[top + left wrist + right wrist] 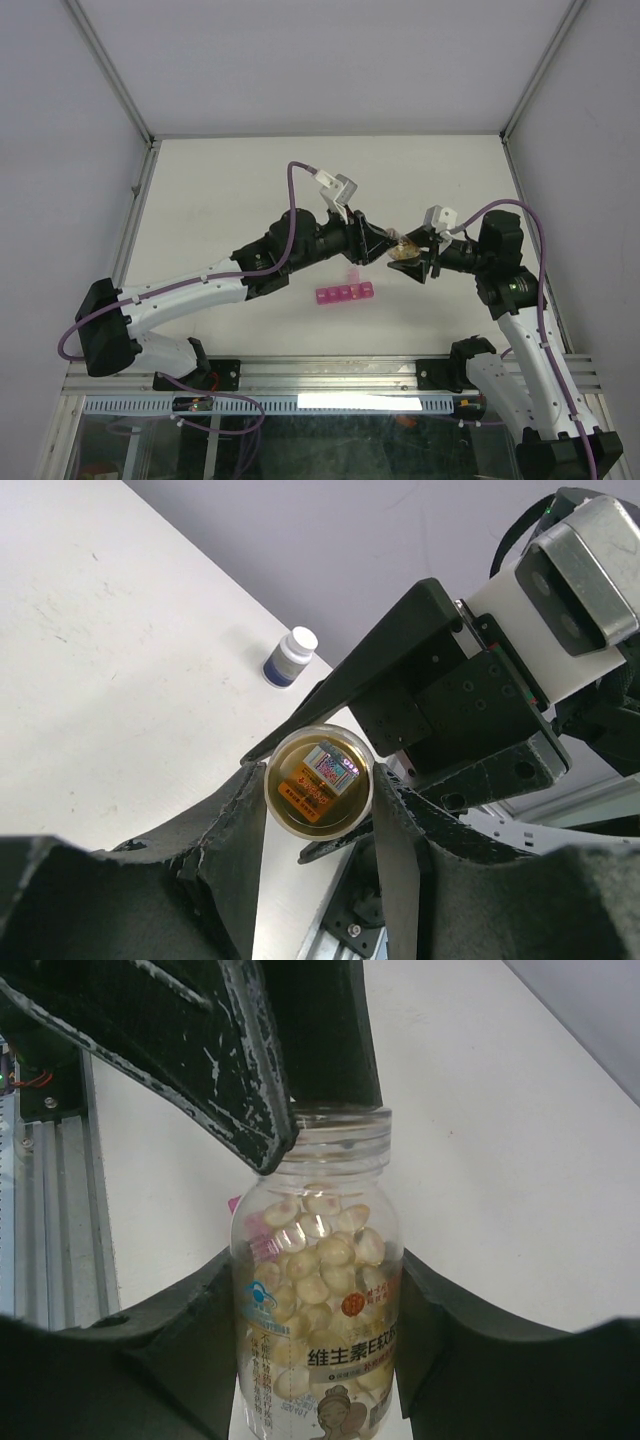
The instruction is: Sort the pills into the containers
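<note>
The containers (345, 294), a magenta strip of small compartments, lie on the white table (200, 200) towards its near edge, just below where the two arms meet, and one lid near the middle of the strip looks raised. Coming in from the left, the left gripper (380, 243) has its fingers narrowed close on either side of the threaded neck of a clear pill bottle (403, 250), though I cannot tell whether they actually press it. On the right, the right gripper (420, 262) holds that bottle by its body in the air, with pale yellow pills (320, 1250) heaped inside.
</note>
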You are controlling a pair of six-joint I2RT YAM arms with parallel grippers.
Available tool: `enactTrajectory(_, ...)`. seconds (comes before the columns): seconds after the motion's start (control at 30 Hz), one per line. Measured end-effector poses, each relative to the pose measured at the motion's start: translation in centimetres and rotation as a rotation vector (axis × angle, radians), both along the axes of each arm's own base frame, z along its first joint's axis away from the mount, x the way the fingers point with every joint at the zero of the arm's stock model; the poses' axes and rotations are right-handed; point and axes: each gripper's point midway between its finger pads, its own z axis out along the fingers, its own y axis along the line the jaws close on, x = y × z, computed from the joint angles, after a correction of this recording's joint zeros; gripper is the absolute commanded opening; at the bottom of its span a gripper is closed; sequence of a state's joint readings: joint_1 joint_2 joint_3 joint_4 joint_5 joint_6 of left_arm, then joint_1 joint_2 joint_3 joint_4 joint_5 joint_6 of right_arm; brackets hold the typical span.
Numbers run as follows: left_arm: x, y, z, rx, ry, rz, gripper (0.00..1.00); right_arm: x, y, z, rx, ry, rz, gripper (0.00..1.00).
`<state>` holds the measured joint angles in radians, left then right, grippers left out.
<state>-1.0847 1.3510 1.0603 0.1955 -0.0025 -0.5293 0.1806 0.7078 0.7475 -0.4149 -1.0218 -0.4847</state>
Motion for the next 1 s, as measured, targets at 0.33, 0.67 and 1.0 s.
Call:
enactTrajectory(0.33, -0.2, 0.0, -1.0, 0.05, -0.08, -0.298, 0.12, -0.5, 0.0, -0.6, -0.007, 0.027, 0.012, 0.0)
enactTrajectory(0.67, -0.8, 0.1, -2.1, 0.136, -0.29, -0.564, 0.15, -1.3, 0.1, -1.6, -0.01, 0.104, 0.039, 0.0)
enactTrajectory(1.0, -0.7, 0.1, -1.7, 0.123, -0.361, -0.559, 0.99, -1.4, 0.4, -1.1, 0.002, 0.068, 0.068, 0.0)
